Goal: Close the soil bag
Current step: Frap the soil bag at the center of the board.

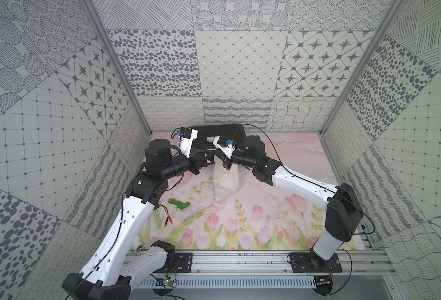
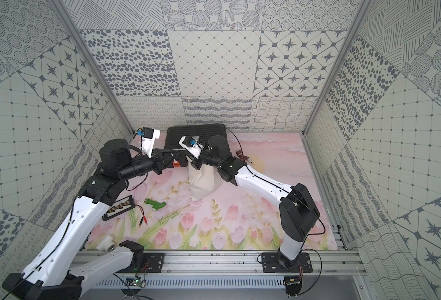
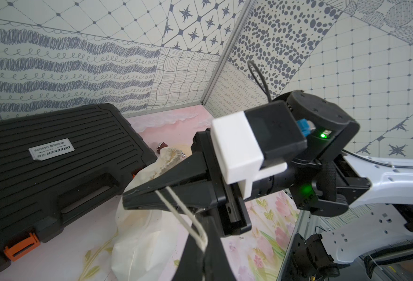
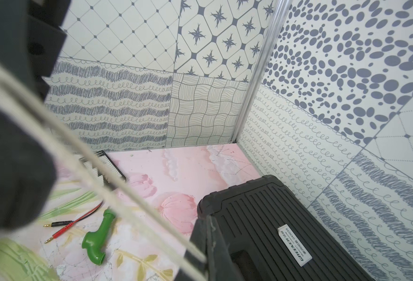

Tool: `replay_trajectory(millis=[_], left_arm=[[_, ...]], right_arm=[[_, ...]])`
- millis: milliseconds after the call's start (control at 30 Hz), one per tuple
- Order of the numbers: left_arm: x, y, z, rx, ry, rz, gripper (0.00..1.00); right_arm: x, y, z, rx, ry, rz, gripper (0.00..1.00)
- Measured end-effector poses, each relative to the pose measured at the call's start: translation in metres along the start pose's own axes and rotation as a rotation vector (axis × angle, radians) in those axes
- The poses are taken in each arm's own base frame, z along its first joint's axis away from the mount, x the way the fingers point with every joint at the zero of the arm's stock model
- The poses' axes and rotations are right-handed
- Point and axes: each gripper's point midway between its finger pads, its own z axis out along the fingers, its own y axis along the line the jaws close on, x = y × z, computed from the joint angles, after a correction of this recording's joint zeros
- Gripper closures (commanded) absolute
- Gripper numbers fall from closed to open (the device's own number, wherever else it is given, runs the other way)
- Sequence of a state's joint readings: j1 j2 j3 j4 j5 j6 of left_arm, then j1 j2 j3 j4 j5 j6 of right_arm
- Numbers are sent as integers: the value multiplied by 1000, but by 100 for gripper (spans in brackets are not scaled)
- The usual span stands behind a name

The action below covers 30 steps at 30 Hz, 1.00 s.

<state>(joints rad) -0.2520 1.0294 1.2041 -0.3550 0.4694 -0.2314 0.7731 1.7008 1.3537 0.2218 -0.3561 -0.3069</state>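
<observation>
The right gripper (image 3: 130,200) is clamped tight on the two cords (image 3: 176,210), which run straight to the left gripper (image 3: 203,247), also closed on them, its fingers cut off at the frame edge. The bag (image 1: 225,181) sits on the mat (image 1: 279,207) just before the case (image 1: 227,131), between the arms; in both top views its mouth is hidden under the right gripper, and the right wrist view shows only blurred cords

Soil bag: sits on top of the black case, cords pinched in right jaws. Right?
No. The soil bag sits on the mat beside the black case, not on it; both top views show this. The right gripper, jaws shut, does pinch the cords.
</observation>
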Motion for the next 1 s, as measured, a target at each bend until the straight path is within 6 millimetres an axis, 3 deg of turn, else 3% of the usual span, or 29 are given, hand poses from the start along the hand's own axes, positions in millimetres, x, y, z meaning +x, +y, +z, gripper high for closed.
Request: replay_trajectory(millis=[200,433,567,867,1000], left_arm=[[11,16,-8,-66,25,-45,100],[13,24,-7,-66,36,-100,100],[16,27,-3,-53,49,-133,100],[6,31,18,5,86,-197,100],[-11,29,38,59,105,-206,100]], right_arm=[[8,0,-33,57,15,-45,92],[47,-30,-69,216,127,-68,89],[56,-41,-79,268,153,-65,89],[60,-61,-90,356,182,-36,100],[40,-82,-114,442,181,-35,100]])
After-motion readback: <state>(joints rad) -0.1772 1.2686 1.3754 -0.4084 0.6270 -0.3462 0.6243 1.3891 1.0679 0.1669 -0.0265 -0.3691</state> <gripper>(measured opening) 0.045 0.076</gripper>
